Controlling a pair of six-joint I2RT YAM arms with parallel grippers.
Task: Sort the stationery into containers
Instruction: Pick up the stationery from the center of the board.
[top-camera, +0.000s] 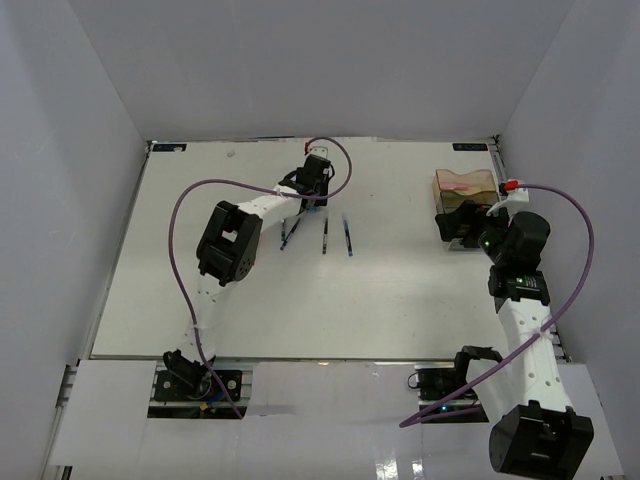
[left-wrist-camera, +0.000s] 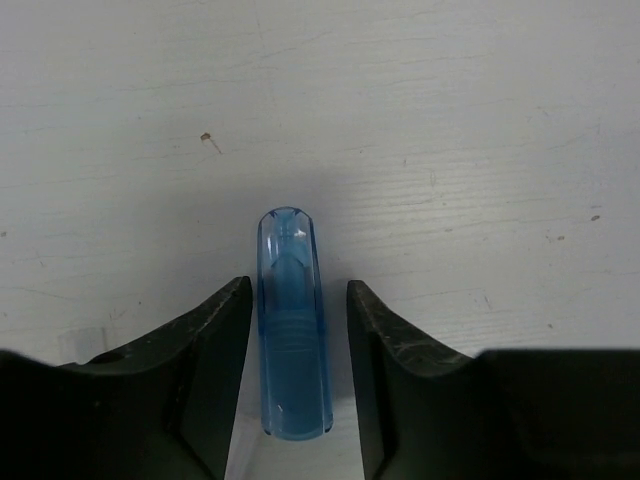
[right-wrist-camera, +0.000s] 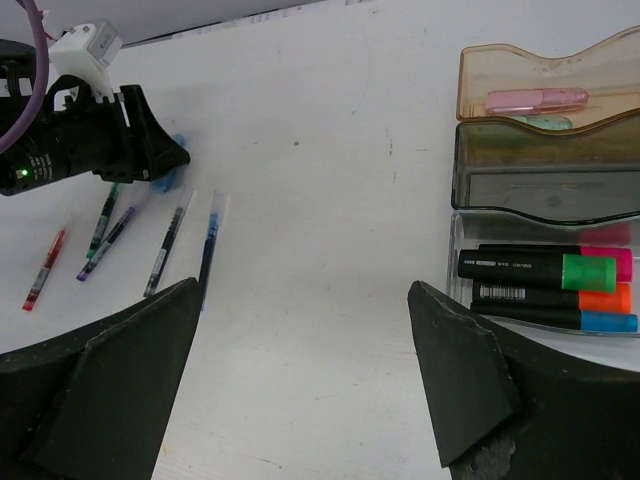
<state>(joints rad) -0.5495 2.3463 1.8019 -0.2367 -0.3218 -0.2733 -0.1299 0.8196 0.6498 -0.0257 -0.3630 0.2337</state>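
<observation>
The left gripper (left-wrist-camera: 298, 290) points down at the white table (left-wrist-camera: 450, 120). Its jaws stand apart on either side of a short translucent blue plastic piece with a rounded tip (left-wrist-camera: 290, 340). The piece lies flat between the two black fingers (left-wrist-camera: 215, 360), running along them. A thin gap shows on each side, so it is straddled and not clamped.

The right gripper (right-wrist-camera: 303, 288) hangs over bare table with its jaws spread wide and nothing between them. Ahead of its right finger sit three adjoining plastic trays. The farthest is the amber translucent tray (right-wrist-camera: 500, 70), which holds a pastel pink piece (right-wrist-camera: 535, 99) and a mint piece (right-wrist-camera: 545, 122). Next comes a smoky grey tray (right-wrist-camera: 540, 190); its contents cannot be made out. The clear tray (right-wrist-camera: 458, 235), closest to that finger, holds four black markers: pink-capped (right-wrist-camera: 605, 255), green-capped (right-wrist-camera: 530, 270), orange-capped (right-wrist-camera: 600, 297) and blue-capped (right-wrist-camera: 605, 321).

Ahead of its left finger, thin pens lie loose on the table: red (right-wrist-camera: 45, 268), green (right-wrist-camera: 105, 215), purple (right-wrist-camera: 110, 240), dark (right-wrist-camera: 165, 250) and blue (right-wrist-camera: 208, 245). They lie just on the near side of the left gripper.
</observation>
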